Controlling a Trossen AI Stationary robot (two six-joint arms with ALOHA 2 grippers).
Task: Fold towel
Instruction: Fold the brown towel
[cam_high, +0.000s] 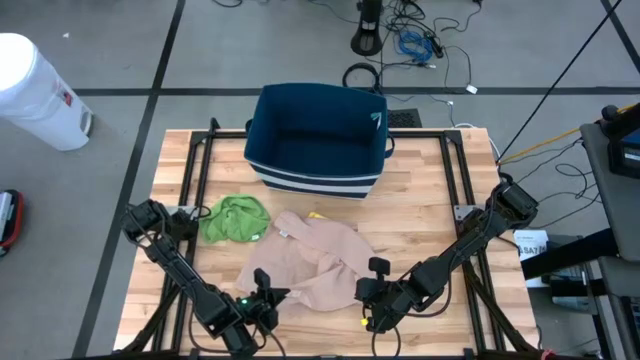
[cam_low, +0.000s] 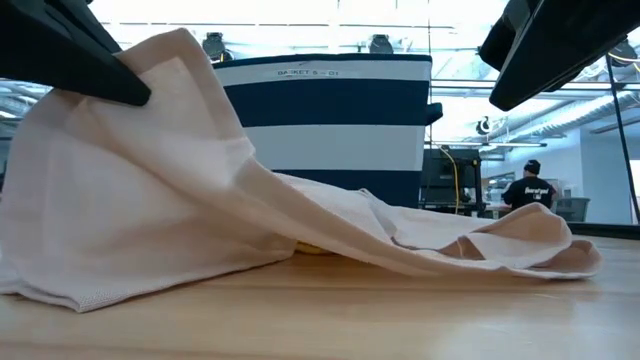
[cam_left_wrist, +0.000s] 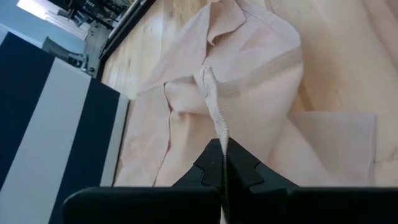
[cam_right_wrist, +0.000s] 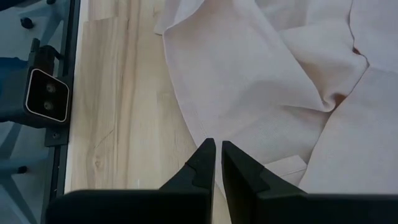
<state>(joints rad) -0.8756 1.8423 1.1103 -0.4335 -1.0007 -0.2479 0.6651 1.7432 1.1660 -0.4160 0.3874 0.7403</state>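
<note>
The beige towel (cam_high: 312, 265) lies crumpled on the wooden table's middle, and its near-left part is raised off the wood (cam_low: 150, 150). My left gripper (cam_high: 268, 300) is at that near-left part, shut on the towel's hemmed edge. My right gripper (cam_right_wrist: 217, 149) hovers at the towel's near-right side (cam_high: 372, 292), fingers shut with only a sliver between them. Nothing is held in it, and in the low view its dark bulk (cam_low: 560, 50) stays above the cloth without touching it. My left gripper pinches the towel's hemmed edge (cam_left_wrist: 219, 134) between its two fingers, and the hem runs edge-on into the closed fingertips. The fingers come slanting down from the table's near-left side. The held part (cam_low: 170, 60) is lifted, and the cloth slopes down from it to the table.
A navy basket with white stripes (cam_high: 318, 140) stands at the far middle of the table. A green cloth (cam_high: 235, 218) lies left of the towel. Something yellow (cam_low: 315, 250) peeks out from under the towel. A white bin (cam_high: 35, 90) stands on the floor, far left.
</note>
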